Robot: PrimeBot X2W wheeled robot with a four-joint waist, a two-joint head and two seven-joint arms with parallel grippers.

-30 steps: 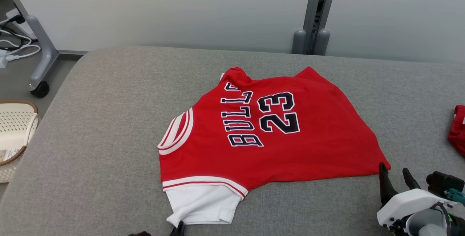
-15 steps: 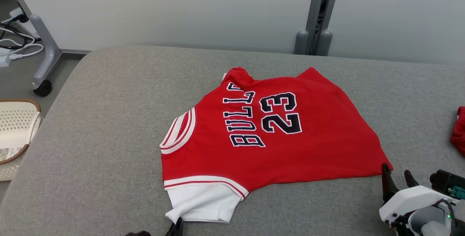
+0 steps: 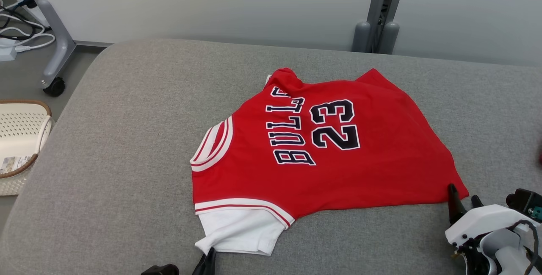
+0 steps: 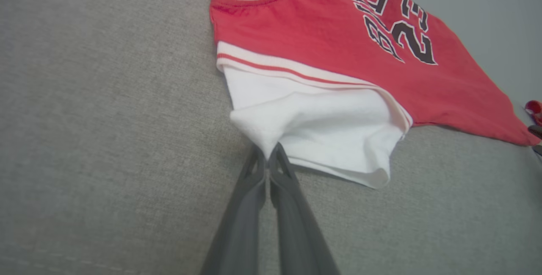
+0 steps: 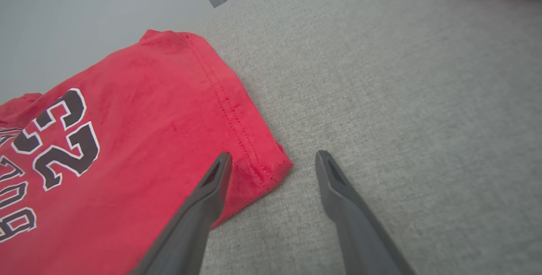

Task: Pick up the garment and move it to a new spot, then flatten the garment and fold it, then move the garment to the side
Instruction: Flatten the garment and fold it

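The garment is a red jersey with dark "BULLS 23" lettering and a white sleeve, lying mostly flat on the grey padded table. At the near edge, my left gripper is shut on the corner of the white sleeve. In the left wrist view the left gripper pinches a raised peak of that white cloth. My right gripper stands open at the jersey's near right hem corner. In the right wrist view the right gripper straddles that corner of the garment, with one finger over the red cloth and the other over bare table.
A white perforated basket stands on the floor at the left, behind it a wheeled stand leg and cables. A grey post rises behind the table. Another red cloth lies at the far right.
The head camera has shifted, so the whole picture moved. Both grippers keep their places at the jersey: left still pinching the sleeve corner, right still open at the hem corner.
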